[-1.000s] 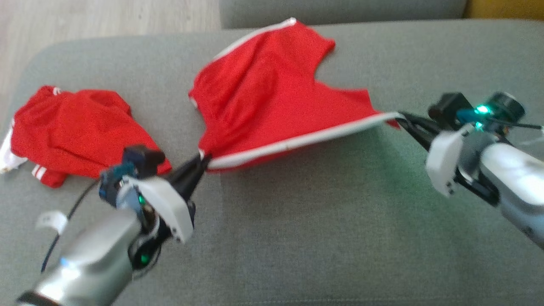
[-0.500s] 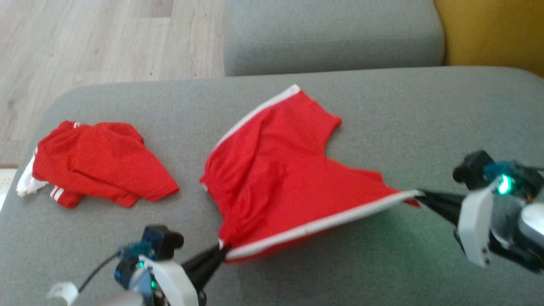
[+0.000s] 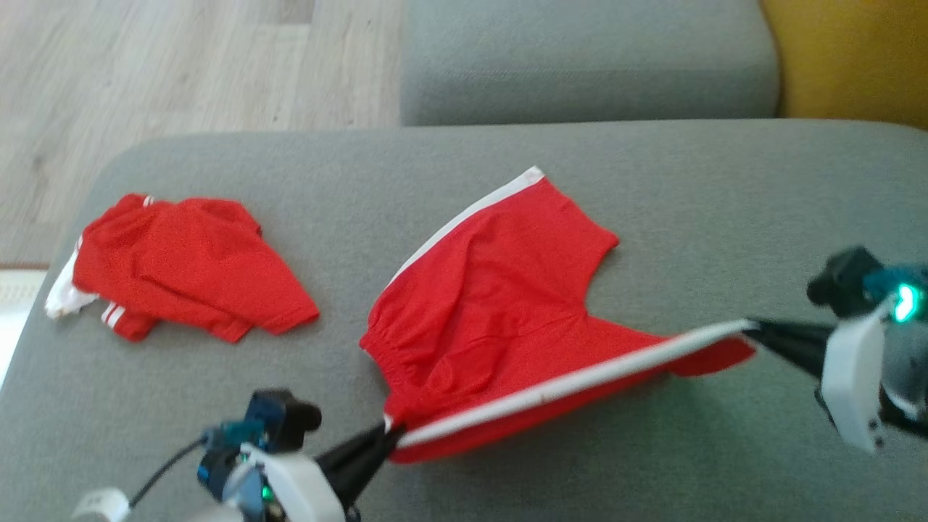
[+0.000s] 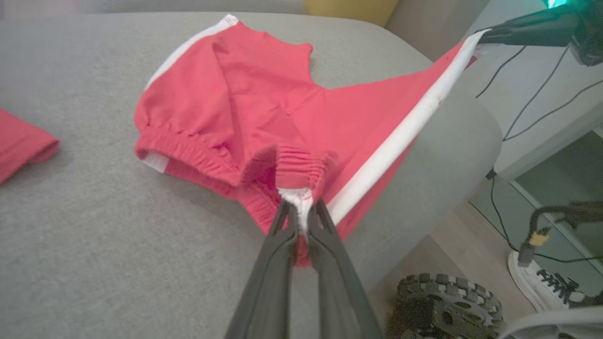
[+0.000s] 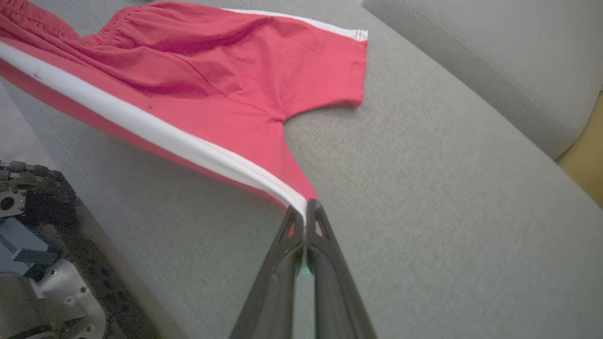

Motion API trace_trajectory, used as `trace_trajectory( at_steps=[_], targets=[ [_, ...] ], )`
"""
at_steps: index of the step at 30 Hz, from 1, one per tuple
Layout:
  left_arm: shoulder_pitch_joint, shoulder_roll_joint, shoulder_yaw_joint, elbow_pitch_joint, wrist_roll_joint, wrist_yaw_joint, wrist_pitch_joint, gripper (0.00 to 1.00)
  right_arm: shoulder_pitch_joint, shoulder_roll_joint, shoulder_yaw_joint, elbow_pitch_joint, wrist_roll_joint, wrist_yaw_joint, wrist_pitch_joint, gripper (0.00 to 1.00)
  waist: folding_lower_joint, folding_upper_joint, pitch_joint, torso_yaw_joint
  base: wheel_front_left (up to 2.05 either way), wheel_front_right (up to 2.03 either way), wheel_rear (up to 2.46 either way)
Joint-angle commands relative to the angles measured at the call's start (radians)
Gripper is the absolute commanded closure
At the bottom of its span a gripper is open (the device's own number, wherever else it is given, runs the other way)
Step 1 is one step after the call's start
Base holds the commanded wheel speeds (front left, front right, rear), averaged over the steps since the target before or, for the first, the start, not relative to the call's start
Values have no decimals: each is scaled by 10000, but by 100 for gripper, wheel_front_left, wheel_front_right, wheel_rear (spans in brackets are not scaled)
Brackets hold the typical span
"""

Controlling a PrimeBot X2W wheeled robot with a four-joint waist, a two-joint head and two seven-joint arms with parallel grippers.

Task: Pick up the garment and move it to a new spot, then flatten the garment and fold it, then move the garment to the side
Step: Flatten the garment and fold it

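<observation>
Red shorts [image 3: 500, 304] with white side stripes are stretched between both grippers over the grey sofa seat [image 3: 652, 188]. My left gripper [image 3: 388, 433] is shut on the waistband corner; the left wrist view shows the bunched elastic [image 4: 299, 172] pinched at my left gripper [image 4: 301, 212]. My right gripper [image 3: 754, 330] is shut on the leg hem at the end of the white stripe [image 5: 155, 129], seen at my right gripper [image 5: 305, 209] in its wrist view. The near edge hangs lifted; the far leg [image 3: 536, 210] lies on the cushion.
A second red garment [image 3: 181, 268] lies crumpled on the seat's left. The sofa backrest [image 3: 587, 58] runs along the far side, with a yellow cushion [image 3: 855, 58] at the right. Wooden floor [image 3: 145, 65] lies far left. The robot's wheeled base [image 4: 447, 306] and cables sit below the front edge.
The head camera has tilted, shifting the whole picture down. Both grippers keep their hold and the shorts have slid toward me and to the right, the white stripe drawn tauter.
</observation>
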Motion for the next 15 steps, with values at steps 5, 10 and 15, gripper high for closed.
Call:
trace_trajectory(
  at_steps=[5,10,15],
  targets=[
    [-1348,-114,771,340,196,139,-93,100,-1298,158,-630,167,-729,-11,592,100,1,-1,818,598,0,0,0],
    [-2272,-769,1019,988,322,-92,-209,100,-2944,450,-446,480,-1315,-11,1209,100,1,-1,1732,1269,0,0,0],
    [-3136,-1517,1231,1805,364,-404,-408,100,-4749,678,268,1166,-1600,-11,1524,100,1,-1,2553,2023,0,0,0]
  ],
)
